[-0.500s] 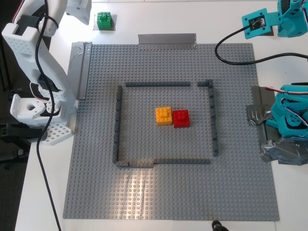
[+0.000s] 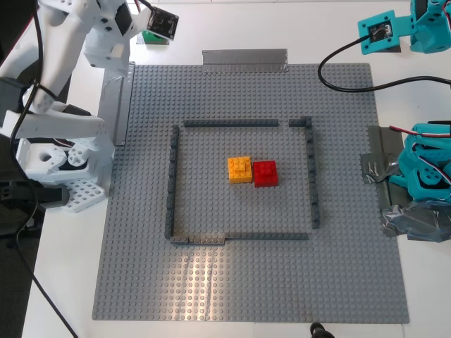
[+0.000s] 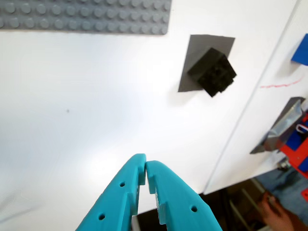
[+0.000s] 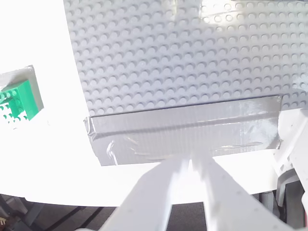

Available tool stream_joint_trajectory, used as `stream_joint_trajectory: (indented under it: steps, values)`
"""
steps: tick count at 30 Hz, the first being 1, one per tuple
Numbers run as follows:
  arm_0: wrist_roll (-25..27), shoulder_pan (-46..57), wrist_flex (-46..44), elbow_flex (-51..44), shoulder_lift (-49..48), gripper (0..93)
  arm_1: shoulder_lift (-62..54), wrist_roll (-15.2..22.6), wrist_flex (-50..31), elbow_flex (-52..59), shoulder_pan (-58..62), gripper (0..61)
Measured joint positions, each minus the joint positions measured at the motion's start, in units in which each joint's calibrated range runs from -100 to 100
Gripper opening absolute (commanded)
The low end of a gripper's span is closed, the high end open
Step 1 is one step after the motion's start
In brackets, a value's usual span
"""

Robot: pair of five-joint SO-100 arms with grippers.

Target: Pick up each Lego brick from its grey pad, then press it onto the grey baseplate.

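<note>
Right now I am hovering my second gripper [image 4: 190, 166], fingers nearly together and holding nothing, over the tape strip [image 4: 187, 127] along the baseplate [image 2: 246, 282] edge, likely lining up for the green brick [image 4: 18, 102] just off that edge on its silvery pad [image 4: 21, 77]. My first gripper [image 3: 146, 169], jaws closed and empty, is hanging above bare table, with the black brick [image 3: 212, 71] sitting on its dark pad [image 3: 195, 48] beyond the baseplate corner. Orange brick [image 2: 239, 169] and red brick [image 2: 265, 173] are touching inside the wall outline [image 2: 171, 183], obstructing neither reach.
</note>
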Motion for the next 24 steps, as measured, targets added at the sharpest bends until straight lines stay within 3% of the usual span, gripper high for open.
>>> stream_joint_trajectory:
  steps: [11, 18, 24]
  values:
    - [-0.2, 0.0, 0.1, 0.0, 0.2, 0.0, -0.3, 0.5, 0.4, -0.7, 0.1, 0.2]
    - [-4.9, 0.0, 0.0, 0.0, 0.2, 0.0, 4.1, 0.4, 0.6, -7.7, 0.3, 0.2]
    - [-5.6, 2.4, 0.0, -2.0, 0.3, 0.0, 8.2, 1.3, 0.6, -13.7, -1.3, 0.2]
